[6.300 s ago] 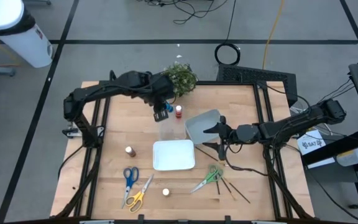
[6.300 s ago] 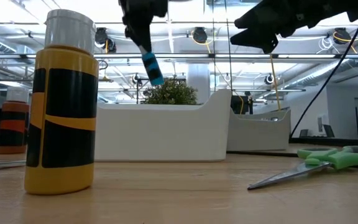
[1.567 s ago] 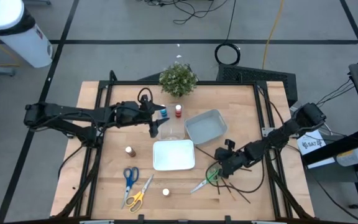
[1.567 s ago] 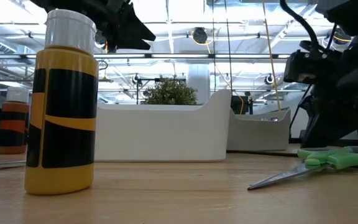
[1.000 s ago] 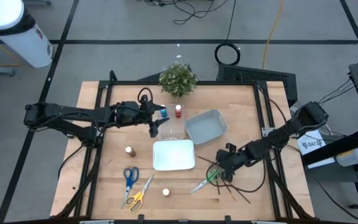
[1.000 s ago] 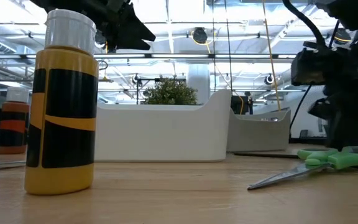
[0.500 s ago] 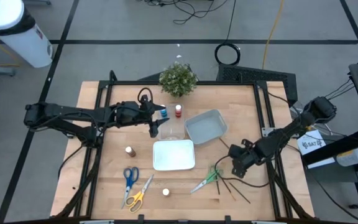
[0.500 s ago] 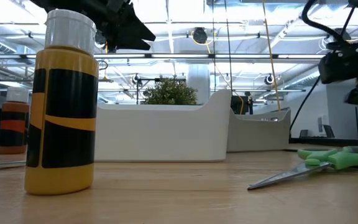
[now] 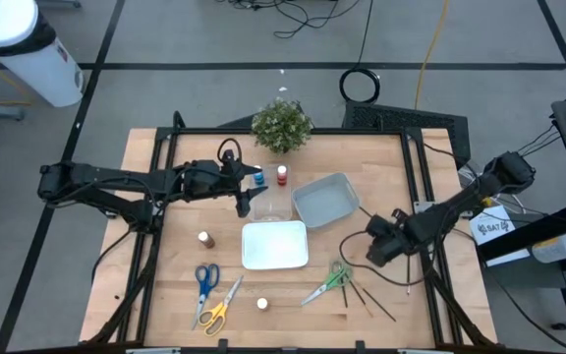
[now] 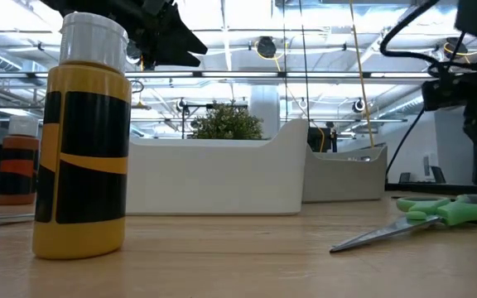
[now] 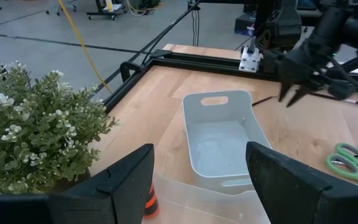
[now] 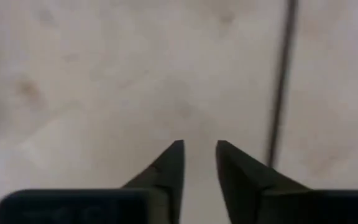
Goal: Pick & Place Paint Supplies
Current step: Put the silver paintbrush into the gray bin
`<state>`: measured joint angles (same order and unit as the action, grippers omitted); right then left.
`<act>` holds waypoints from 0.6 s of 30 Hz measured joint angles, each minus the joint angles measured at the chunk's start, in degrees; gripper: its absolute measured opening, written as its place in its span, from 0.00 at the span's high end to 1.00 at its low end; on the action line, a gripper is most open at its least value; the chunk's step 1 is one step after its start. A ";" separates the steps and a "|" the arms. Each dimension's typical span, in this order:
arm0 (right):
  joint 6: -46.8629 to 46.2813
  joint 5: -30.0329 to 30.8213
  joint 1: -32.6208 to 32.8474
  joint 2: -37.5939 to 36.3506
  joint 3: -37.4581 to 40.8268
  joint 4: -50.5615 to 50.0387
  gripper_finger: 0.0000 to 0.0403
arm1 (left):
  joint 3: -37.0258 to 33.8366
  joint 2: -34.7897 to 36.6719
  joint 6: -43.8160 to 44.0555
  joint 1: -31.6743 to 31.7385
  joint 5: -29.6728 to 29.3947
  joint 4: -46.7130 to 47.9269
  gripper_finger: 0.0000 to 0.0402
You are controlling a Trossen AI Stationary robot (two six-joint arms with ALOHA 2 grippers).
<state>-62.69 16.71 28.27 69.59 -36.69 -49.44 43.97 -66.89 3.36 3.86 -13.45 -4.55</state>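
My right gripper (image 9: 373, 248) hovers low over bare wood, fingers narrowly parted and empty. A brush (image 12: 283, 81) lies just beside them, its long axis roughly parallel to the fingers — the right arm is clearly nearer. The left gripper (image 9: 245, 200) waits wide open by the clear tray (image 9: 272, 204).

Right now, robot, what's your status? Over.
Left gripper open near clear tray. Right gripper slightly open, empty, above table. Brush beside it.

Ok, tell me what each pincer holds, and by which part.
Nothing. Left pincer is open and empty; right pincer has its tips apart, empty, with a brush lying beside.
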 joint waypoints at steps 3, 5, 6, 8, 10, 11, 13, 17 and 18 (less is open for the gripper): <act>0.99 -0.12 -3.91 -1.80 -0.04 -5.40 0.67 | 0.00 0.00 0.04 0.00 0.00 0.00 0.33; 3.04 -0.83 -6.85 -3.11 -0.04 -8.47 0.61 | 0.00 0.00 0.20 0.00 0.00 0.00 0.33; 4.43 -1.67 -8.46 -3.75 -0.04 -9.93 0.58 | 0.00 0.00 0.20 0.02 0.00 0.00 0.33; 7.07 -3.52 -11.75 -4.72 0.03 -11.77 0.55 | 0.00 0.00 0.20 0.00 0.00 0.00 0.33; 10.60 -5.98 -14.99 -5.76 0.76 -11.14 0.52 | 0.00 0.00 0.20 0.00 0.00 -0.02 0.33; 12.50 -6.68 -16.45 -6.08 1.39 -10.46 0.52 | 0.00 0.00 0.20 0.00 0.00 -0.02 0.33; 15.12 -7.50 -19.51 -6.62 3.18 -8.70 0.51 | 0.00 0.00 0.20 0.00 0.00 0.00 0.33; 16.65 -7.70 -25.88 -6.83 7.11 -5.32 0.51 | 0.02 0.00 0.17 0.00 0.00 -0.01 0.33; 16.70 -7.57 -27.30 -6.85 7.93 -4.80 0.51 | 0.02 0.00 0.17 0.02 0.00 0.00 0.33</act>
<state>-45.99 9.15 0.97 62.74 -28.76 -54.24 43.99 -66.89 3.53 3.88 -13.45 -4.56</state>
